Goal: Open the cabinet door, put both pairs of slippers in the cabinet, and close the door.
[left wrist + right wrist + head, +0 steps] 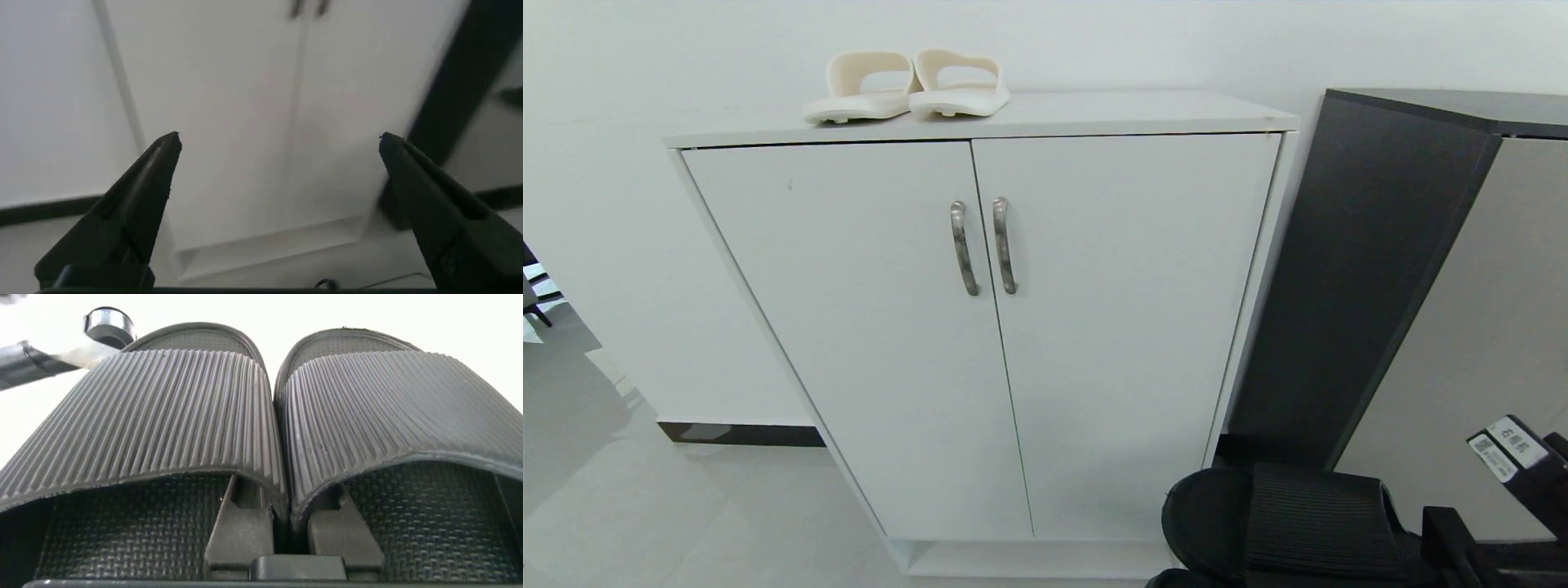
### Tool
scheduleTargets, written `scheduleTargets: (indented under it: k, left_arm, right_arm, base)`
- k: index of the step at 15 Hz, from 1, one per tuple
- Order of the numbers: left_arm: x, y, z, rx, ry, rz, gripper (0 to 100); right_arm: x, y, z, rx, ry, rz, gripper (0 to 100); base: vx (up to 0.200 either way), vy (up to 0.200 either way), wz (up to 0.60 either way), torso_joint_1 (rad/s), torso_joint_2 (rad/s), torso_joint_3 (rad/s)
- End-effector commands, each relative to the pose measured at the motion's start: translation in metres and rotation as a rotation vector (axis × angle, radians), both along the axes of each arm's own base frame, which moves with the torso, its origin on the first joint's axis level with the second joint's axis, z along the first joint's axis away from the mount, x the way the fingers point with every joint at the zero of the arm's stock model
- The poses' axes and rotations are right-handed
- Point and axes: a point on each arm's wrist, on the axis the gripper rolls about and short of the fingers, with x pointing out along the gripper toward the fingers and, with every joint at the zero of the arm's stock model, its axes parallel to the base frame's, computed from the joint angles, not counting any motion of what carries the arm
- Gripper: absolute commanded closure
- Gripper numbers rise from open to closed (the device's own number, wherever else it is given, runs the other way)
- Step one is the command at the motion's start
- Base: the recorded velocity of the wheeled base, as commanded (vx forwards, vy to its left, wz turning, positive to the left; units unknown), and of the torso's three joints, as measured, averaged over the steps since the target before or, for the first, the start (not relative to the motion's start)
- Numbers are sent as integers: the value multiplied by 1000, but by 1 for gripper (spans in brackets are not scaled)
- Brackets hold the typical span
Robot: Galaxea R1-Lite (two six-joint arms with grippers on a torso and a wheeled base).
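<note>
1. Nothing is stowed yet, as far as I can see. The white cabinet (pixel 1094 114) fills the middle of the head view, and both its doors are shut, with the two metal handles (pixel 964 247) side by side at the centre seam.
2. The cream slippers (pixel 907 86) sit on the cabinet's top, at the upper left of the head view.
3. The black slippers (pixel 1307 523) are at the lower right, in front of the gap between the white cabinet and the dark cabinet (pixel 1380 245). The right gripper (pixel 284 514) is clenched on them, with a finger under each ribbed strap pinching the inner walls together.
4. The left gripper (pixel 279 147) is released, its fingers spread wide and empty, pointing at the closed doors.
5. To my eye, opening a door comes first, likely with the free left gripper. Both pairs and the closing remain.
</note>
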Motion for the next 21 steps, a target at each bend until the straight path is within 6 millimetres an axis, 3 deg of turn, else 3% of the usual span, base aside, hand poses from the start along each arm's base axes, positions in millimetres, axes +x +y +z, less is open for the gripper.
scheduleTargets:
  k: [1, 3, 6, 8, 12, 16, 21]
  left_arm:
    - [79, -9, 95, -44, 57, -319, 0]
    - [115, -21, 115, -46, 77, -460, 0]
    - [144, -51, 128, -95, 149, -636, 0]
    - [162, -68, 126, -128, 204, -701, 0]
    - [224, -95, 103, -155, 207, -700, 0]
    - [248, -104, 107, -245, 224, -701, 0]
    - [264, -106, 108, -251, 213, -629, 0]
  right_arm:
    - [0, 0, 0, 1, -1, 1, 100]
    - [0, 0, 1, 5, -5, 1, 100]
    - [-1, -1, 2, 6, -9, 2, 100]
    - [-1, -1, 3, 10, -13, 2, 100]
    - [0, 0, 1, -3, -24, 5, 100]
    - [0, 0, 1, -6, -25, 1, 100]
    - [-1, -1, 2, -2, -30, -1, 100]
  base:
    - [0, 0, 0, 0, 0, 0]
    - [0, 0, 0, 0, 0, 0]
    - [0, 0, 0, 0, 0, 0]
    - [0, 0, 0, 0, 0, 0]
    - [0, 0, 0, 0, 0, 0]
    - [0, 0, 0, 0, 0, 0]
    - [0, 0, 0, 0, 0, 0]
